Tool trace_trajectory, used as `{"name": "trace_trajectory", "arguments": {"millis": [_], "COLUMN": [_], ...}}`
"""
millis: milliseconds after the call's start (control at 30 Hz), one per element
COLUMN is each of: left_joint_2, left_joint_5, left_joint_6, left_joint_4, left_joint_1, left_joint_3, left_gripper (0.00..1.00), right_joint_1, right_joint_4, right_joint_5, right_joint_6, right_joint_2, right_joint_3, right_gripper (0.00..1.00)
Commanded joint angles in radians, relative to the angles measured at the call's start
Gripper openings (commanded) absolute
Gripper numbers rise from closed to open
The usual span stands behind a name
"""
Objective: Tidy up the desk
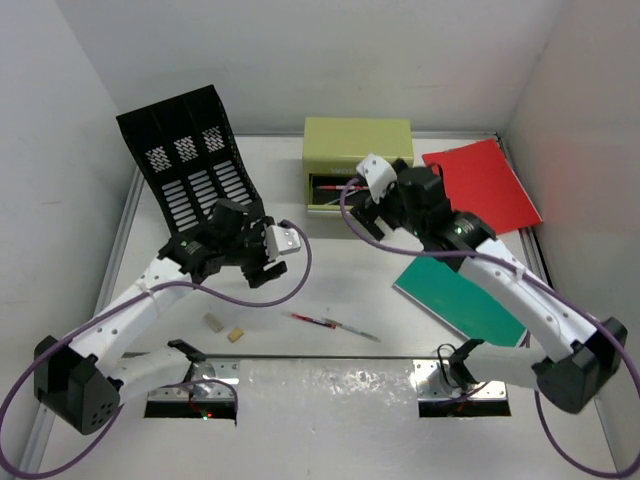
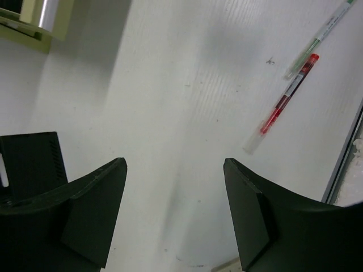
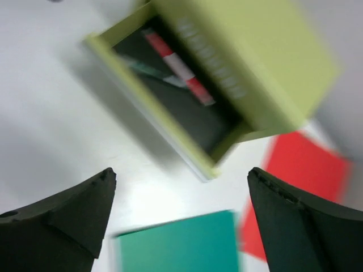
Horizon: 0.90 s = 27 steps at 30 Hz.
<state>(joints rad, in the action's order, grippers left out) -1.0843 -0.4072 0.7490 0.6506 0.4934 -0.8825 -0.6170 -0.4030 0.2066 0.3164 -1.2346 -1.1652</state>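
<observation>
The white desk holds a red pen and a clear pen near the front, also in the left wrist view as a red pen and a green-marked pen. My left gripper is open and empty above bare desk, left of the pens. My right gripper is open and empty, hovering by the olive-green drawer chest. Its drawer is pulled open and holds a red-and-white pen.
A black slotted file rack leans at the back left. A red folder and a green folder lie on the right, both also in the right wrist view. Two small tan blocks lie near the front rail.
</observation>
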Motion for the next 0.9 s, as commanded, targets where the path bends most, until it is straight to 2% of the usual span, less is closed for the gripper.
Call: {"name": "trace_trajectory", "arguments": {"millis": [0, 67, 167, 267, 367, 400, 533, 700, 833, 867], "left_joint_2": [0.041, 0.046, 0.040, 0.018, 0.003, -0.006, -0.020, 0.020, 0.023, 0.024], "left_joint_5": [-0.030, 0.030, 0.154, 0.251, 0.274, 0.269, 0.268, 0.289, 0.341, 0.347], "left_joint_6": [0.036, -0.015, -0.098, -0.163, -0.207, -0.211, -0.240, -0.246, -0.258, -0.258], "left_joint_4": [0.021, -0.030, -0.084, -0.120, -0.154, -0.163, -0.180, -0.207, -0.218, -0.223], "left_joint_1": [-0.006, -0.007, -0.009, -0.019, -0.081, -0.132, -0.245, -0.259, -0.262, -0.260], "left_joint_3": [-0.004, 0.011, 0.045, 0.071, 0.096, 0.105, 0.102, 0.146, 0.166, 0.171], "left_gripper": [0.67, 0.67, 0.68, 0.68, 0.68, 0.67, 0.68, 0.68, 0.68, 0.68], "right_joint_1": [-0.006, -0.047, -0.133, -0.193, -0.248, -0.262, -0.328, -0.415, -0.437, -0.437], "right_joint_4": [-0.048, -0.045, -0.094, -0.028, 0.053, 0.064, 0.128, 0.145, 0.131, 0.135], "right_joint_5": [-0.211, -0.275, -0.248, -0.259, -0.259, -0.247, -0.231, -0.121, -0.078, -0.072], "right_joint_6": [-0.269, -0.307, -0.313, -0.391, -0.445, -0.454, -0.491, -0.517, -0.516, -0.519], "right_joint_2": [0.053, 0.060, 0.040, 0.040, 0.026, 0.014, -0.038, -0.150, -0.244, -0.259], "right_joint_3": [0.169, 0.287, 0.367, 0.465, 0.550, 0.568, 0.595, 0.582, 0.549, 0.549], "right_gripper": [0.93, 0.86, 0.82, 0.82, 0.81, 0.80, 0.78, 0.71, 0.59, 0.51]}}
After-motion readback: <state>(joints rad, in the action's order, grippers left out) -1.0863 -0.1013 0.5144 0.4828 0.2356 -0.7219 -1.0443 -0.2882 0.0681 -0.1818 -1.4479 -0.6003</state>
